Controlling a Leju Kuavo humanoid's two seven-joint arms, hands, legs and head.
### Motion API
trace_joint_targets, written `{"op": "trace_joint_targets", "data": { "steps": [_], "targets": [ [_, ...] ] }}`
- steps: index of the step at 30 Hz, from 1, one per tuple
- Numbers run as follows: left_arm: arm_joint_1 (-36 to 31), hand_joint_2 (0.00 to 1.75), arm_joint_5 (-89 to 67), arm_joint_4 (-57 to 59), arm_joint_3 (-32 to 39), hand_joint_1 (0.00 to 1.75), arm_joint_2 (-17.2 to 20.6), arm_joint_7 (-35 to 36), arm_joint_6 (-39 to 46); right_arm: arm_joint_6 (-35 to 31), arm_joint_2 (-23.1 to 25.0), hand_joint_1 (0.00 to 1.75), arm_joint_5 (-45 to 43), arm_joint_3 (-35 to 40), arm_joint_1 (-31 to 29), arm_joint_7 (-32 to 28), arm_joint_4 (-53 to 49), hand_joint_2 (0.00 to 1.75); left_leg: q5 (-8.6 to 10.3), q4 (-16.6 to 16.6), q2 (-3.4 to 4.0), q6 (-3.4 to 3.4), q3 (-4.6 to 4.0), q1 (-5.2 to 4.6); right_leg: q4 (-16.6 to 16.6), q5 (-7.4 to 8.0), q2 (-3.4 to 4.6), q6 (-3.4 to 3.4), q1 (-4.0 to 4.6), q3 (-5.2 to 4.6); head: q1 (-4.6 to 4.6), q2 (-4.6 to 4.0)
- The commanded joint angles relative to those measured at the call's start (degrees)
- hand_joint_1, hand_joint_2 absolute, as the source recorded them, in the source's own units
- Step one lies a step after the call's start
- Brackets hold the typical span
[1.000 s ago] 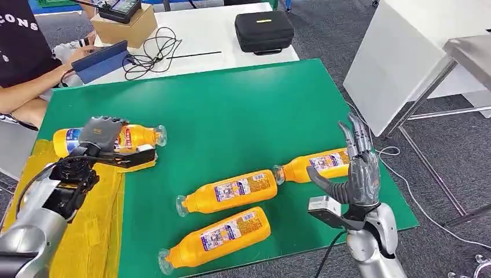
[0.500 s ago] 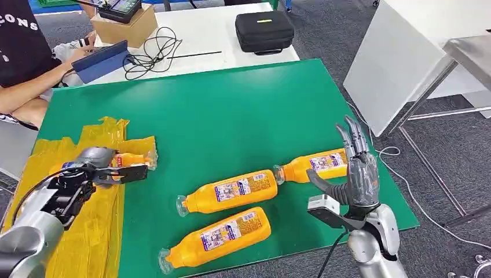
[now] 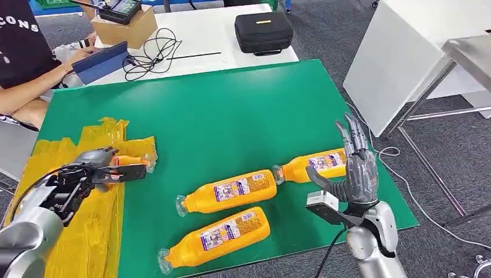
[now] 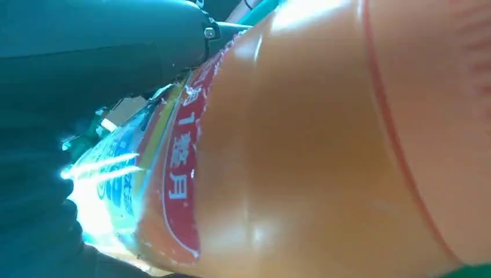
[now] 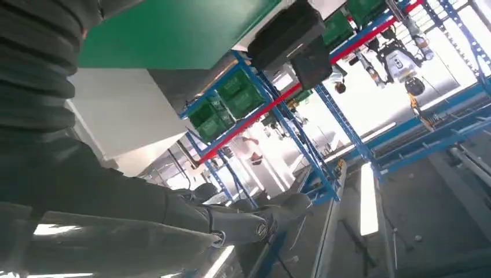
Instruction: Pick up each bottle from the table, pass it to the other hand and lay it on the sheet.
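My left hand (image 3: 92, 169) grips an orange bottle (image 3: 134, 159) low over the yellow sheet (image 3: 87, 231) at the table's left side, its cap pointing right. That bottle (image 4: 324, 145) looms close in the left wrist view, with dark fingers (image 4: 87, 52) over it. Three more orange bottles lie on the green table (image 3: 231, 110): one in the middle (image 3: 231, 191), one near the front edge (image 3: 217, 234), one to the right (image 3: 312, 164). Beside that last bottle my right hand (image 3: 359, 168) stands open, its fingers upward. In the right wrist view the hand (image 5: 220, 223) holds nothing.
A person (image 3: 23, 63) sits at the back left with a blue tablet (image 3: 101, 61). Behind the green table, a white table carries a cardboard box (image 3: 124, 26), cables (image 3: 153, 49) and a black case (image 3: 263, 32). A white panel (image 3: 394, 63) and metal frame stand at right.
My left hand has come down and toward me with the bottle, from above the sheet's far edge to low over the sheet. The right hand has hardly moved.
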Motion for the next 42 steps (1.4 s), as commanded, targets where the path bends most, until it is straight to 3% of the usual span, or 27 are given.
{"op": "trace_joint_targets", "data": {
  "steps": [1,15,16,28,33,42],
  "targets": [
    [0.26,1.75,0.50,4.74,2.17,0.00,-1.39,-0.05,-0.32,0.32,0.48,0.00,-0.21,0.77,-1.98,0.33,4.50,1.75,-0.10,-0.05,0.16,-0.13,0.28,0.08,-0.11,-0.05,0.06,-0.09,0.09,0.29,0.02,0.00],
    [-0.60,1.75,-0.19,3.54,1.28,0.00,-2.74,-1.09,2.19,-0.29,0.89,0.00,0.13,0.55,-0.55,0.61,4.24,1.75,-0.06,-0.02,0.04,-0.09,0.19,0.05,-0.07,-0.04,-0.03,-0.06,0.06,0.21,0.02,0.00],
    [-0.75,0.00,-0.55,3.33,0.83,0.00,-2.91,-1.64,2.41,-0.33,0.94,0.00,0.22,0.51,-0.30,0.65,4.29,1.75,-0.11,0.00,0.06,-0.13,0.27,0.10,-0.09,-0.07,-0.04,-0.10,0.12,0.32,0.02,0.00],
    [0.34,0.00,-6.04,-5.22,-7.02,0.00,-8.04,-0.26,7.14,-1.84,4.56,0.00,5.10,-1.16,3.84,2.17,1.62,1.75,-0.09,0.05,-0.27,-0.11,0.11,0.08,-0.04,-0.14,-0.34,-0.08,0.09,0.25,0.02,0.00],
    [5.77,0.00,-7.29,-14.45,-10.31,0.00,-8.09,4.66,6.84,-1.53,6.74,0.00,9.15,-2.28,3.14,3.17,2.00,1.75,-0.15,0.05,-0.14,-0.15,0.19,0.09,-0.04,-0.16,-0.22,-0.10,0.11,0.29,0.02,0.00],
    [8.13,0.00,-7.29,-19.76,-11.61,0.00,-7.05,8.60,7.28,-0.98,6.61,0.00,9.50,-2.67,2.49,3.39,2.34,1.75,-0.10,0.04,-0.01,-0.10,0.03,0.05,-0.02,-0.07,-0.08,-0.07,0.06,0.08,0.02,0.00]
  ]
}}
